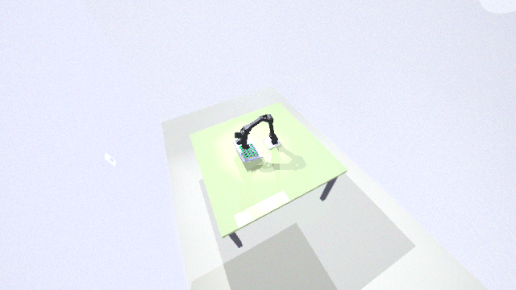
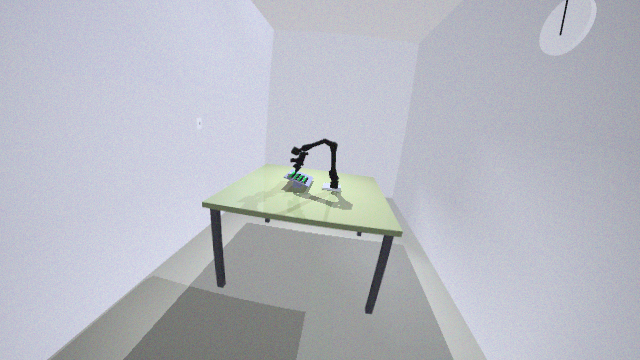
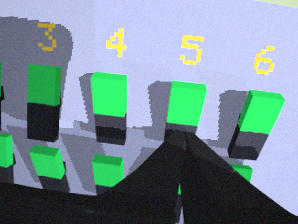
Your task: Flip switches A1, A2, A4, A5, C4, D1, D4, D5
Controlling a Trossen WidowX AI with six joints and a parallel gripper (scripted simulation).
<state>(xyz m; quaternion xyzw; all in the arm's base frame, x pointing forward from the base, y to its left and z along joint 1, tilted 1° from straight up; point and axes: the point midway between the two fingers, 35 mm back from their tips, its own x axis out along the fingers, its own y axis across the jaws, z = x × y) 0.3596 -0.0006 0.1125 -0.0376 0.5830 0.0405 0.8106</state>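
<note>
The switch panel (image 1: 258, 158) (image 2: 310, 181) (image 3: 150, 55) is tilted and carries rows of green and dark rocker switches. My gripper (image 1: 247, 147) (image 2: 295, 173) (image 3: 181, 140) is shut and empty. Its tips are at the near, dark end of switch A5 (image 3: 186, 104) in the wrist view and overlap that end; whether they touch it is unclear. Switches A3 (image 3: 44, 86), A4 (image 3: 109, 95) and A6 (image 3: 261, 112) stand beside it under their yellow numbers. The fingers hide much of the row below. Rows C and D are not visible in the wrist view, and tilts are too small to read in the top and exterior views.
The panel stands on the green table (image 1: 306, 157) (image 2: 260, 200), beside the arm's white base plate (image 1: 268, 142) (image 2: 326, 188). A pale strip (image 1: 262, 207) lies along one table edge. A shadow falls over the panel around column 3.
</note>
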